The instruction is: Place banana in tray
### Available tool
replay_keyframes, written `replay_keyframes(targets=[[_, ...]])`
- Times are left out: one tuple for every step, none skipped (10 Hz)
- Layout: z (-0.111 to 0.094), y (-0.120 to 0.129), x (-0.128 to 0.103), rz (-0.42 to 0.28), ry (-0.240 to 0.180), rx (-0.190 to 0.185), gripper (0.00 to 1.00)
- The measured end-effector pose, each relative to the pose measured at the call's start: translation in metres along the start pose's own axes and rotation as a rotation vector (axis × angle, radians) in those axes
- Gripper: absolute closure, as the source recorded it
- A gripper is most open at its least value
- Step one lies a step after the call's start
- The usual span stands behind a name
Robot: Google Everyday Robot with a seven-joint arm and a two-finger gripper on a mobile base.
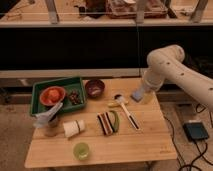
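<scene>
Gripper (143,93) hangs over desk (150,146) far right; grip state cannot be told. Banana (116,104) lies partly under brush (129,116): a grasp there may snag it. Tray (56,81) is partly filled, so a misdrop is possible.

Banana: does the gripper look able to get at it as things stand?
Probably yes: the banana lies on the table, only partly covered by the brush, and the gripper hangs close by near the blue sponge.
</scene>
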Motion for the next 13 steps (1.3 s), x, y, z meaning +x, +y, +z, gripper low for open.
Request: replay_keyframes(targets=[[0.003,-0.009,-0.012,0.0,-0.033,-0.002,0.35],[0.005,-0.014,-0.02,-0.003,-0.053,-0.003,0.35],[0.005,-0.014,-0.02,-0.004,-0.055,-0.003,0.35],[0.004,-0.014,-0.018,-0.001,-0.054,-0.002,0.35],[0.005,-0.014,-0.019,-0.003,-0.053,-0.003,0.35],[0.006,-0.014,-0.021,-0.01,-0.05,-0.005,0.35],[0.008,-0.012,-0.024,-0.019,-0.047,-0.013,0.35],[0.015,-0.007,-0.028,-0.032,-0.044,-0.023,0.35],[0.032,-0.003,-0.041,-0.062,-0.044,-0.034,0.35],[0.049,-0.001,-0.052,-0.087,-0.043,-0.043,0.35],[0.064,0.001,-0.057,-0.103,-0.043,-0.05,0.35],[0.082,0.002,-0.063,-0.121,-0.042,-0.055,0.35],[0.101,-0.002,-0.073,-0.141,-0.045,-0.058,0.35]])
